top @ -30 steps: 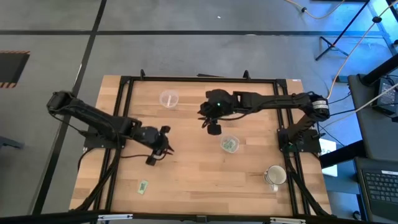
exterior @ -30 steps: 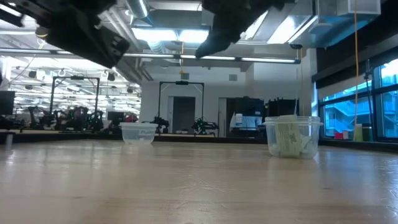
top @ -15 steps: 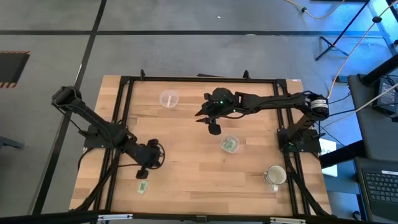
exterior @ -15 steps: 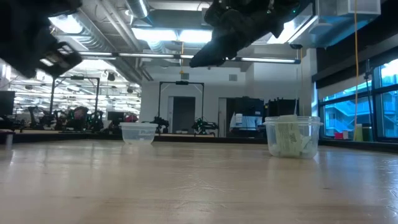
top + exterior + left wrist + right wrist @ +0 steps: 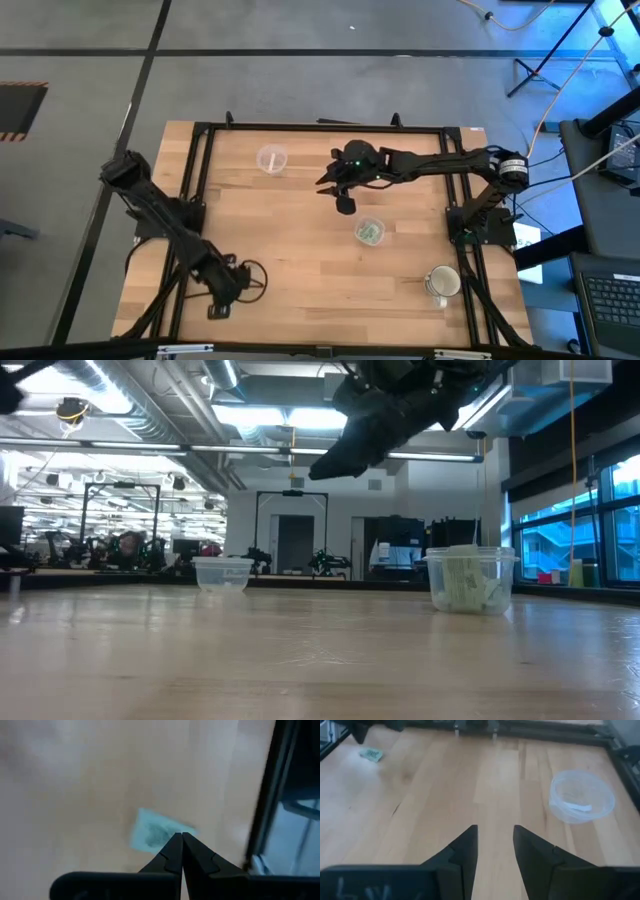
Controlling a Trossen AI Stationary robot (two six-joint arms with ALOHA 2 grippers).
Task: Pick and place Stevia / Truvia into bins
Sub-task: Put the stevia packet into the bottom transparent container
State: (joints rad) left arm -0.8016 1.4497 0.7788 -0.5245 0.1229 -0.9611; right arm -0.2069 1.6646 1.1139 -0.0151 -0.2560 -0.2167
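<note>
- The left tool [image 5: 181, 839] hangs right over the last loose Stevia packet [image 5: 152, 831] near the counter's [image 5: 300, 250] near-left corner, its two fingers pressed together with nothing between them; the tip sits at the packet's edge, and whether it touches the paper cannot be told.
- That packet lies flat on the bare wood, just beside the black frame rail [image 5: 265, 795], well apart from both cups.
- The right tool [image 5: 344, 203] hovers above the counter's middle, between the two cups, its fingers spread apart and empty.
- The filled cup [image 5: 369, 232] just beside the right tool holds a bunch of green packets, so most of the sorting looks done.
- The cup [image 5: 271, 159] farther back shows a white strip but nothing green inside.
- The mug [image 5: 441, 283] stands off toward the near-right corner, uninvolved.
- Judging from this, one packet is left: it is yet to be gripped, lifted and carried to a cup.
</note>
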